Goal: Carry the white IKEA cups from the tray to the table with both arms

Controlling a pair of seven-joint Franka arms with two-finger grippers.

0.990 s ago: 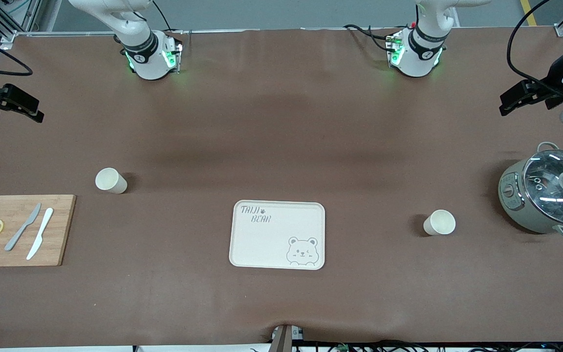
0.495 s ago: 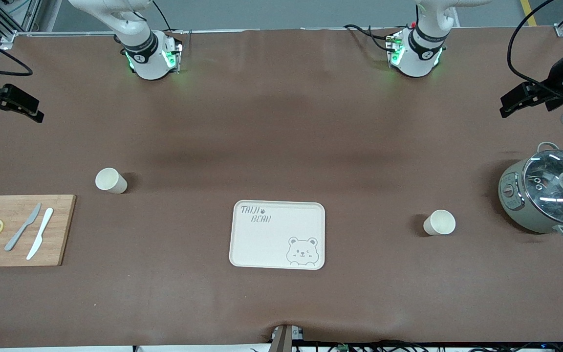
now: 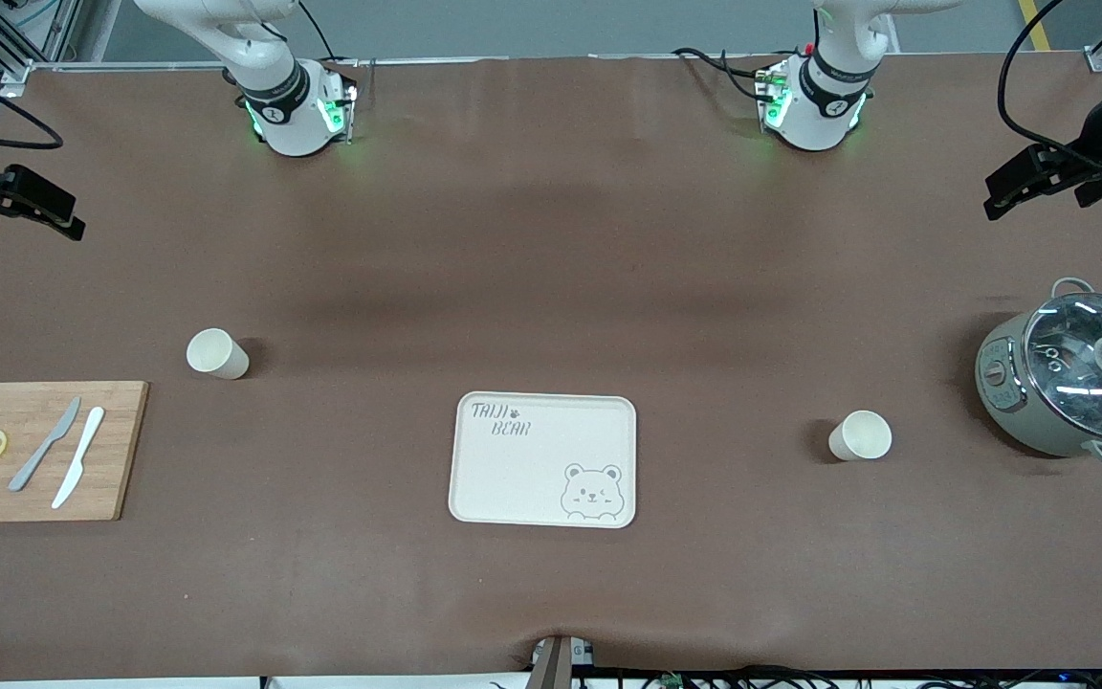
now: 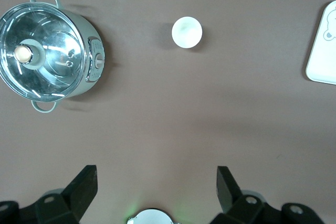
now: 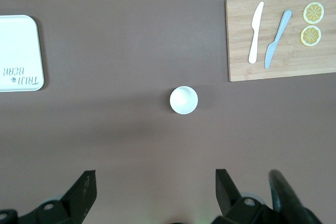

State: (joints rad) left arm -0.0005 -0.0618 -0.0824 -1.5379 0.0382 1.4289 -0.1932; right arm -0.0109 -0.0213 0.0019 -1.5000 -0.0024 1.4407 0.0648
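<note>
You could see that the tray (image 3: 543,459) carried nothing at this moment; only its bear drawing and lettering showed on it. Both white cups already stood upright on the table (image 3: 551,268), well apart from the tray. One cup (image 3: 216,353) stood toward the right arm's end of the table from the tray and a little farther from the front camera than it. The other cup (image 3: 861,435) stood toward the left arm's end, beside the tray at about the same depth.

The right gripper (image 5: 152,192) hung high over the table near the edge at its own end, with its jaws wide apart and nothing between them. The left gripper (image 4: 155,190) hung in the same way over its own end of the table, jaws apart and empty.

In my judgement the task was done: you had no cup left to lift from the tray, and only the parking of the arms remained, if anything.

Toward the right arm's end from the tray lay a wooden cutting board (image 3: 39,450) with two knives and two lemon slices. Toward the left arm's end stood a pot (image 3: 1068,383) with a glass lid.
</note>
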